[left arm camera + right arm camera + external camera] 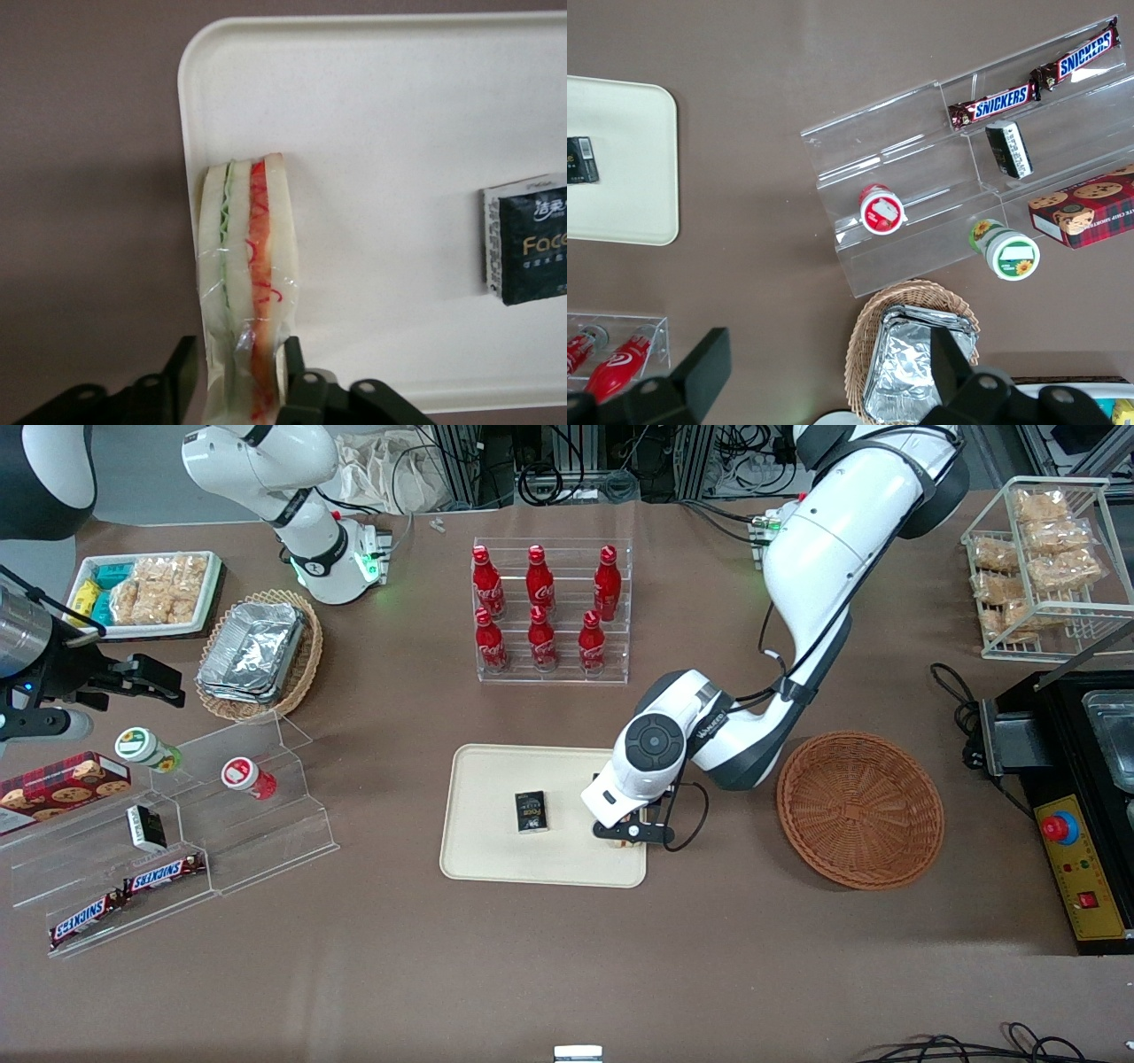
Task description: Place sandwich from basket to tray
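The sandwich (248, 257), a wrapped wedge with orange-red and green filling, stands on edge on the cream tray (399, 106), close along the rim nearest the basket. My left gripper (241, 354) is partly open at the sandwich, with one black finger (186, 359) on each side of the wrap. In the front view the gripper (627, 837) sits low over the tray (496, 859) at that rim, and the arm hides most of the sandwich. The round reddish-brown basket (859, 810) lies beside the tray toward the working arm's end, with nothing in it.
A small black box (532, 812) lies on the tray near its middle. A clear rack of red bottles (549, 611) stands farther from the front camera than the tray. Clear snack shelves (177, 841) and a foil-container basket (257, 654) lie toward the parked arm's end.
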### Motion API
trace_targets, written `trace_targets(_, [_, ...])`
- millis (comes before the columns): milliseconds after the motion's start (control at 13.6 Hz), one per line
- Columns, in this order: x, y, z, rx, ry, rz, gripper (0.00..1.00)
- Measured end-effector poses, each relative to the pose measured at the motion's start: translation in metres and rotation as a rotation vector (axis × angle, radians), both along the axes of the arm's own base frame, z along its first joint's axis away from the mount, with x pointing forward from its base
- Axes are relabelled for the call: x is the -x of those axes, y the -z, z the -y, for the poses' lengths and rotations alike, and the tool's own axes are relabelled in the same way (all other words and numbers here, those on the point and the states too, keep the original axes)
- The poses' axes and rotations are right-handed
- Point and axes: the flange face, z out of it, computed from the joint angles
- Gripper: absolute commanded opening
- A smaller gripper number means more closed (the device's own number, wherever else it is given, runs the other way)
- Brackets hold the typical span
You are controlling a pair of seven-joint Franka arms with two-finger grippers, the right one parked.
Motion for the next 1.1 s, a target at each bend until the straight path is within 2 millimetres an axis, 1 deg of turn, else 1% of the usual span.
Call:
trace_targets(147, [-0.003,-0.017,-0.007,-0.037,-0.006,-0.022,1.0])
trace_targets(220, [-0.007,-0.034,-0.016,-0.056,-0.014,-0.026,1.0])
trace_targets(294, [-0.013,-0.055,-0.029,-0.072,-0.022,-0.029,1.0])
trace_targets(367, [-0.019,-0.08,-0.046,-0.082,-0.028,-0.035,1.0])
trace_targets(440, [-0.025,-0.107,-0.067,-0.085,-0.025,-0.039,1.0])
trace_targets(514, [-0.031,-0.133,-0.093,-0.089,-0.014,-0.042,1.0])
trace_targets(661, [-0.04,-0.181,-0.151,-0.103,0.02,-0.052,1.0])
trace_targets(734, [-0.043,-0.201,-0.18,-0.108,0.036,-0.052,1.0])
trace_targets(881, [-0.046,-0.236,-0.238,-0.118,0.049,-0.056,1.0])
trace_targets(954, [-0.045,-0.252,-0.264,-0.123,0.037,-0.055,1.0])
trace_targets(1028, [-0.044,-0.266,-0.287,-0.128,0.017,-0.049,1.0])
trace_targets(1101, [-0.041,-0.279,-0.306,-0.134,-0.006,-0.047,1.0])
